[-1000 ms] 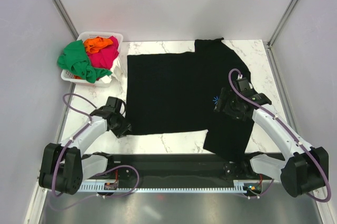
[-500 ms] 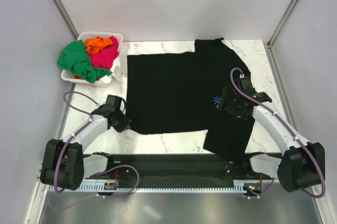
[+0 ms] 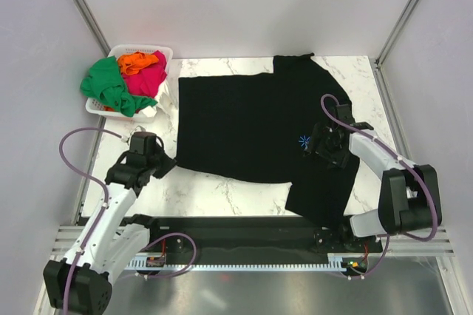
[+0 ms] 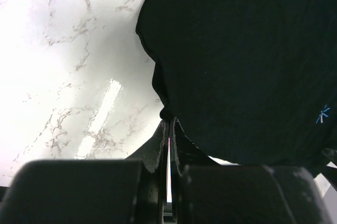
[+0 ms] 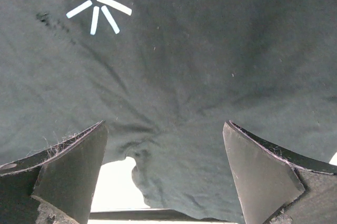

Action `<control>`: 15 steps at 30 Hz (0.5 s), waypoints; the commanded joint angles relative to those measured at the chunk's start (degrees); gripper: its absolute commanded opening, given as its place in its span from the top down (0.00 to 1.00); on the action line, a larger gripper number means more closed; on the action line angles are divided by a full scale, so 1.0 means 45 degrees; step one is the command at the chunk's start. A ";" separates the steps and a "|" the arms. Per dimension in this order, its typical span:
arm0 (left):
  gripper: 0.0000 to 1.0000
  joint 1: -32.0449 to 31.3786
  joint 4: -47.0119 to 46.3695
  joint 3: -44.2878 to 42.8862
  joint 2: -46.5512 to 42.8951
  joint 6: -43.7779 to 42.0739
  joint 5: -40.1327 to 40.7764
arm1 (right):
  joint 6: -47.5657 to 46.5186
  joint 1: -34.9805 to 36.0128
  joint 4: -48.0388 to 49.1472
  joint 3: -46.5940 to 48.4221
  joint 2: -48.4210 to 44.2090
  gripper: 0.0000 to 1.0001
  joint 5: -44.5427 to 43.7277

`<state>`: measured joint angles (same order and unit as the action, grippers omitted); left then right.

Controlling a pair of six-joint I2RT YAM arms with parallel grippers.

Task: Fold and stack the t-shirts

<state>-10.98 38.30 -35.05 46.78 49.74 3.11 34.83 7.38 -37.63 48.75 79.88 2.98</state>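
Observation:
A large black t-shirt (image 3: 244,126) lies spread on the marble table, a sleeve on its right part sticking out toward the near edge. My left gripper (image 3: 164,163) is shut on the shirt's near-left corner; in the left wrist view the fingertips (image 4: 168,124) pinch the black t-shirt (image 4: 242,61) at its edge, and the hem there slants up off the table. My right gripper (image 3: 324,149) is open low over the shirt beside a small blue star print (image 3: 304,140). The right wrist view shows wrinkled cloth (image 5: 210,66) between the spread fingers (image 5: 79,155). Green (image 3: 107,86), orange (image 3: 134,61) and pink-red (image 3: 151,75) tees are heaped in the basket.
A white slotted basket (image 3: 164,52) stands at the table's far left corner. Grey walls and metal posts close in the table on three sides. Bare marble (image 3: 222,197) shows between the shirt's near hem and the arms' black base rail (image 3: 236,230).
My left gripper closed on the shirt's near-left corner and the left arm rose and drew back, pulling that corner up so the hem slants. The right gripper stayed open and shifted slightly.

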 commanded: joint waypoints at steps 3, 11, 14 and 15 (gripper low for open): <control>0.98 0.0038 0.0941 -0.0337 0.0384 -0.0330 0.0168 | -0.0220 -0.0038 0.0997 0.0572 0.1622 0.02 0.0332; 0.98 0.0058 0.0863 -0.0297 0.0423 -0.0251 0.0245 | -0.0533 -0.0136 0.1467 0.2909 0.5077 0.02 0.0683; 0.98 0.0135 0.0863 -0.0589 0.0618 -0.0524 0.0304 | -0.0883 -0.0136 0.1448 0.4839 0.6719 0.04 0.1445; 0.98 0.0194 0.0863 -0.0668 0.0677 -0.0602 0.0343 | -0.1271 -0.0116 0.1486 0.5391 0.7090 0.04 0.1717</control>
<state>-10.92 41.95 -35.62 49.15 49.58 2.98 32.86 6.90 -38.13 67.51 104.38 7.14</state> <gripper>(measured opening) 0.026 0.966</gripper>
